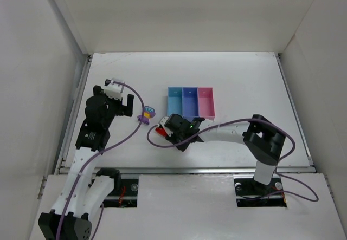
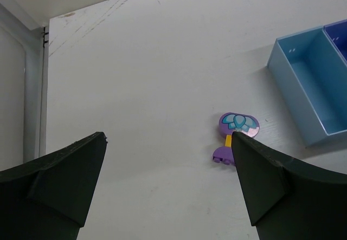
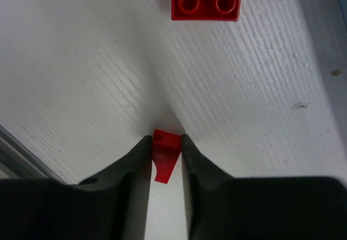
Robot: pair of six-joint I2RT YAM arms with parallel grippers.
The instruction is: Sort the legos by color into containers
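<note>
A: Where is the right gripper [image 3: 165,141]?

B: In the overhead view it sits just left of centre, below the row of bins. In its own wrist view its two dark fingers [image 3: 133,161] press from both sides on a small red wedge [image 3: 164,157] in the lower middle of the frame. It is clamped on that wedge, down at the white table [image 3: 81,61]. Whether the wedge is off the surface cannot be told.

A: Any other red one?

B: A red brick [image 3: 206,0] with two round studs lies at the top edge of that view, well apart from the fingers.

A: And the left gripper [image 2: 168,142]?

B: Its jaws stand wide apart with nothing between them. It hangs over bare table at the left of the overhead view.

A: What lies near it?

B: A purple piece [image 2: 238,123] with a round top and light blue petals, joined by a yellow bit to a small purple base. It shows right of centre in the left wrist view, just beside the right finger.

A: The bins?

B: The light blue bin [image 1: 174,96], blue-violet bin [image 1: 189,102] and pink bin [image 1: 206,102] stand joined side by side at the centre of the overhead view. No brick shows inside them.
</note>
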